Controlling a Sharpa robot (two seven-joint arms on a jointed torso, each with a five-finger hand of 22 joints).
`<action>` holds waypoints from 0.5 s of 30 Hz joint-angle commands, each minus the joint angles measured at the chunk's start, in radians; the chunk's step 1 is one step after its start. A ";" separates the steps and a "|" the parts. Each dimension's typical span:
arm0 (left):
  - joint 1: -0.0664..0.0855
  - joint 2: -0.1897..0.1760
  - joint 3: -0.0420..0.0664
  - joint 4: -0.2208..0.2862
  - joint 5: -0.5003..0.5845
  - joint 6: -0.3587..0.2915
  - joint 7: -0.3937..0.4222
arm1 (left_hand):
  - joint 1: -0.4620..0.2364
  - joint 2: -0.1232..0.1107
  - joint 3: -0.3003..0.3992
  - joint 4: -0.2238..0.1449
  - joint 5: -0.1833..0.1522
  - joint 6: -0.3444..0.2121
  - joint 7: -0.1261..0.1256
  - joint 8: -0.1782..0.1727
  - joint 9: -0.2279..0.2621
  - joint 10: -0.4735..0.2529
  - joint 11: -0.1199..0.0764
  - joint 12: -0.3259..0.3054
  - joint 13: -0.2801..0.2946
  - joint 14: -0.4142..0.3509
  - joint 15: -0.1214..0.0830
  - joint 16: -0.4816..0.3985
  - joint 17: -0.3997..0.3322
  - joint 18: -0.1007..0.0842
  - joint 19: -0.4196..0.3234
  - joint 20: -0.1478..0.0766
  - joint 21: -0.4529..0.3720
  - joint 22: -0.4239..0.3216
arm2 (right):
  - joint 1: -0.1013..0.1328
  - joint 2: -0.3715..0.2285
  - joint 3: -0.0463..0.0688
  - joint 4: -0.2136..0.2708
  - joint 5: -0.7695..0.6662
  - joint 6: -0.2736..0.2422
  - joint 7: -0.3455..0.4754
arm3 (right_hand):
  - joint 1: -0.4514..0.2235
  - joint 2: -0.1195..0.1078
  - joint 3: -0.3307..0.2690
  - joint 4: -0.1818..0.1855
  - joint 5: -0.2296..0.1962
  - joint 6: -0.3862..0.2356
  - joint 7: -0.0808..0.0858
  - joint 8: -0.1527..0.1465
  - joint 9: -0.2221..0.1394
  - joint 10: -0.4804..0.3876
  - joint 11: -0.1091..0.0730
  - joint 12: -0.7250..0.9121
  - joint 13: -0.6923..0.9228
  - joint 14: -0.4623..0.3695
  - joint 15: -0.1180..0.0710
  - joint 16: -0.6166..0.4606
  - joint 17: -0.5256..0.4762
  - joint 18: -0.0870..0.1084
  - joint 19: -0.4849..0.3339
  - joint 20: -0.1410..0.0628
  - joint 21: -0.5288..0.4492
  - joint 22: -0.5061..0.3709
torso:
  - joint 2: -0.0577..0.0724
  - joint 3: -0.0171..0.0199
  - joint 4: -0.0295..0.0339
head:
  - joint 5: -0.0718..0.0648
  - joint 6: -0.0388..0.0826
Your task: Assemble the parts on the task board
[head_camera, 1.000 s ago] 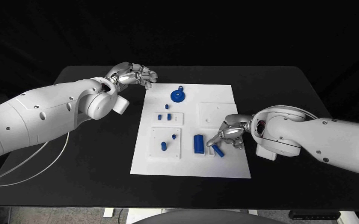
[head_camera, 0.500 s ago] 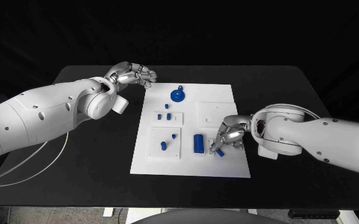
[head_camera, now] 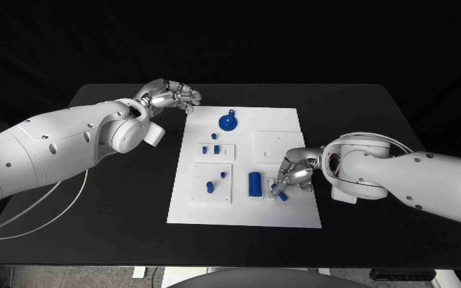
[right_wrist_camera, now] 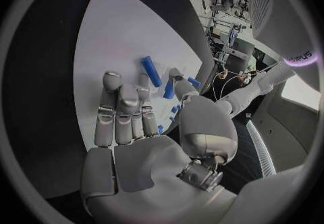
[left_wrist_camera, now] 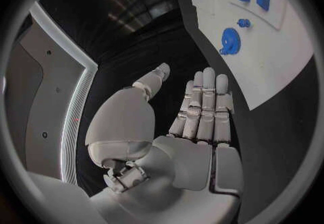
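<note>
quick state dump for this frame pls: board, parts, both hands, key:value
board: white task board in the middle of the black table
parts: round blue part at far end; long blue block near right hand; small blue pieces between
left hand: off the board's far left corner, fingers apart, holds nothing
right hand: over the board's right side, holds nothing
</note>
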 commanded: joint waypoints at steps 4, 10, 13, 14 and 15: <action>0.001 0.001 0.000 0.002 0.002 0.012 0.006 | -0.005 -0.002 0.001 0.006 -0.003 -0.006 0.010 0.004 -0.001 -0.005 -0.003 0.006 0.001 0.003 0.002 -0.006 0.002 0.020 0.005 0.003 -0.006 0.001 | -0.017 -0.001 -0.011 -0.008 0.001 0.050 -0.035 | 0.044 0.018 0.056 0.008 -0.005 0.007 0.009 0.000 -0.008 0.010 0.000 0.000 -0.004 0.004 -0.002 -0.002 0.001 0.006 0.010 0.006 -0.002 0.012 | 0.000 -0.0005 0.0000 | 0.000 -0.001; 0.001 0.000 0.000 0.002 0.002 0.012 0.006 | -0.005 -0.002 0.001 0.006 -0.003 -0.006 0.010 0.004 -0.002 -0.005 -0.003 0.006 0.001 0.003 0.002 -0.007 0.002 0.020 0.005 0.003 -0.006 0.001 | -0.018 0.002 -0.011 -0.011 0.001 0.033 -0.039 | 0.071 0.034 0.102 0.008 -0.005 0.018 0.007 0.005 -0.008 0.017 -0.002 0.001 -0.006 0.007 -0.003 -0.001 0.001 0.006 0.014 0.009 0.001 0.014 | 0.000 0.0000 0.0001 | 0.000 -0.003; 0.001 0.000 0.000 0.003 0.002 0.012 0.006 | -0.004 -0.002 0.001 0.006 -0.003 -0.006 0.010 0.004 -0.002 -0.005 -0.003 0.006 0.001 0.003 0.002 -0.007 0.002 0.020 0.005 0.003 -0.006 0.002 | -0.018 0.002 -0.011 -0.010 0.001 0.034 -0.037 | 0.081 0.040 0.122 0.007 -0.005 0.023 0.005 0.008 -0.008 0.021 -0.003 0.002 -0.006 0.010 -0.004 0.000 0.001 0.006 0.016 0.010 0.002 0.015 | 0.001 0.0001 0.0000 | 0.000 -0.004; 0.001 0.000 0.000 0.003 0.002 0.012 0.006 | -0.004 -0.002 0.001 0.005 -0.003 -0.006 0.010 0.004 -0.002 -0.005 -0.003 0.006 0.001 0.003 0.002 -0.007 0.002 0.020 0.005 0.003 -0.006 0.002 | -0.018 0.002 -0.011 -0.010 0.003 0.034 -0.035 | 0.080 0.040 0.125 0.008 -0.005 0.024 0.005 0.008 -0.008 0.022 -0.003 0.002 -0.006 0.011 -0.004 0.000 0.001 0.006 0.017 0.011 0.003 0.015 | 0.001 0.0001 -0.0002 | 0.000 -0.005; 0.001 -0.001 0.000 0.003 0.002 0.012 0.005 | -0.004 -0.002 0.001 0.005 -0.003 -0.006 0.010 0.004 -0.002 -0.005 -0.003 0.006 0.001 0.003 0.002 -0.007 0.002 0.020 0.005 0.003 -0.006 0.002 | -0.019 0.002 -0.011 -0.009 0.008 0.033 -0.035 | 0.080 0.039 0.126 0.009 -0.005 0.025 0.005 0.009 -0.008 0.022 -0.003 0.002 -0.006 0.011 -0.004 0.001 0.001 0.006 0.017 0.011 0.003 0.015 | 0.000 0.0000 -0.0003 | 0.000 -0.005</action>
